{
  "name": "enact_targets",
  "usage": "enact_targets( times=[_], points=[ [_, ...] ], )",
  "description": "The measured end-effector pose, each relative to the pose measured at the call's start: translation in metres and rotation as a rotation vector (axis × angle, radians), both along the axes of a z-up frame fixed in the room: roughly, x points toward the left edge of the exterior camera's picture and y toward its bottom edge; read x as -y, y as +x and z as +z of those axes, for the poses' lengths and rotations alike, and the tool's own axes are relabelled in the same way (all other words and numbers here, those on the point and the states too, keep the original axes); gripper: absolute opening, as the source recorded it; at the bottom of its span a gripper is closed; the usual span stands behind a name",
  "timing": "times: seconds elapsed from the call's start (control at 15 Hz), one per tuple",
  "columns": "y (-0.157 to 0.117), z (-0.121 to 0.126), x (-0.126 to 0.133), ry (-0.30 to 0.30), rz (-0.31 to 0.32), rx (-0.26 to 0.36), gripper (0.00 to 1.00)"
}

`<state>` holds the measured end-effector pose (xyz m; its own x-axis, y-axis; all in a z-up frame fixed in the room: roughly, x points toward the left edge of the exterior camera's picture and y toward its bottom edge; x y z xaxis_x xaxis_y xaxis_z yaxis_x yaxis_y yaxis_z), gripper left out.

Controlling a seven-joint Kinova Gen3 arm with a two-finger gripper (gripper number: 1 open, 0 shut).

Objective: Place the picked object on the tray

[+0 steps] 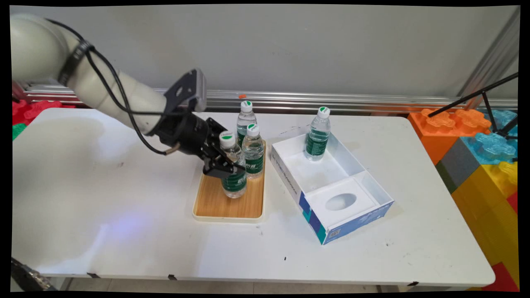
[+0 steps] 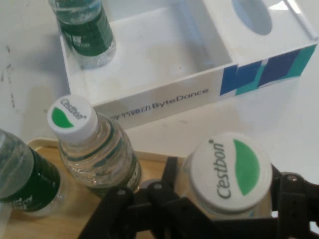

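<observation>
While my fingers (image 1: 225, 165) close on the nearest water bottle (image 1: 232, 165) around its upper body, it is held upright just above the wooden tray (image 1: 230, 203). Two more bottles stand on the tray just behind it, one (image 1: 253, 151) almost touching it, the other (image 1: 246, 120) at the tray's far end. Right of the tray lies an open white box (image 1: 331, 186) with a fourth bottle (image 1: 317, 134) in its far compartment, all on the white table (image 1: 103, 186).
</observation>
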<state>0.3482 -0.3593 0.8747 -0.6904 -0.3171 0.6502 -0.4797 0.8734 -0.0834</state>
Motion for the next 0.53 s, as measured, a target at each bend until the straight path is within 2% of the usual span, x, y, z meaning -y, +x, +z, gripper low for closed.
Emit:
enact_targets(
  times=[0.2, 0.53],
  points=[
    [-0.004, -0.021, 0.003, -0.004, -0.008, 0.002, 0.0],
    [-0.014, -0.04, 0.01, -0.01, -0.008, -0.001, 0.0]
  ],
)
